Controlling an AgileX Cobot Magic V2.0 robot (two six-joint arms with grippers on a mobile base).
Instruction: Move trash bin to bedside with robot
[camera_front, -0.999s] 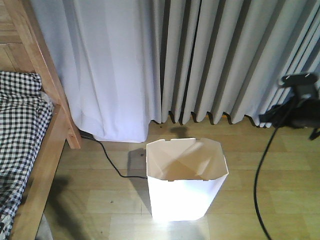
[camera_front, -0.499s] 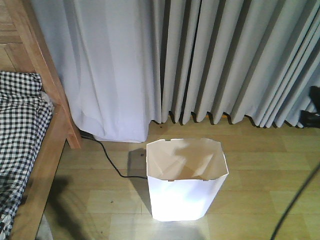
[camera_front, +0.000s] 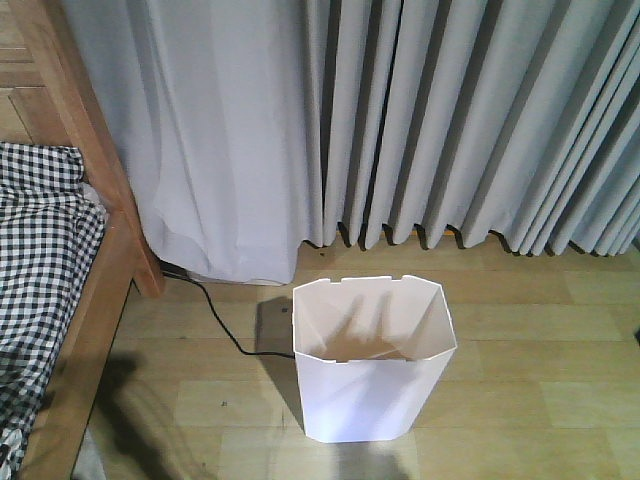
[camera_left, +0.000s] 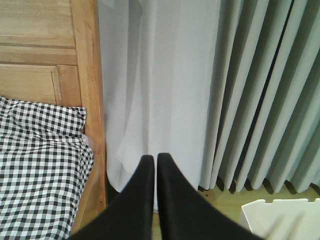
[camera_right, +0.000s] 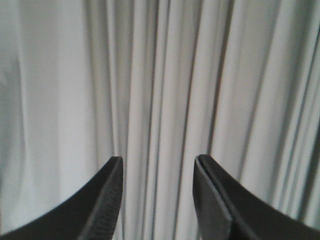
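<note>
While the trash bin (camera_front: 372, 360) stands upright on the wood floor (camera_front: 540, 400), mouth up, long axis vertical, tapering downward — no readable markings — it sits before the curtain (camera_front: 420, 120), well right of the bedside (camera_front: 95, 300). Left gripper (camera_left: 151, 161) nearly closed, empty; right gripper (camera_right: 157, 167) spread, empty — faces curtain

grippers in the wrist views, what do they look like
Both are plain black. The left gripper has two smooth, glossy fingers tapering to narrow tips. The right gripper has broader, blade-like fingers with finely ridged inner pads. No markings or cables show.
</note>
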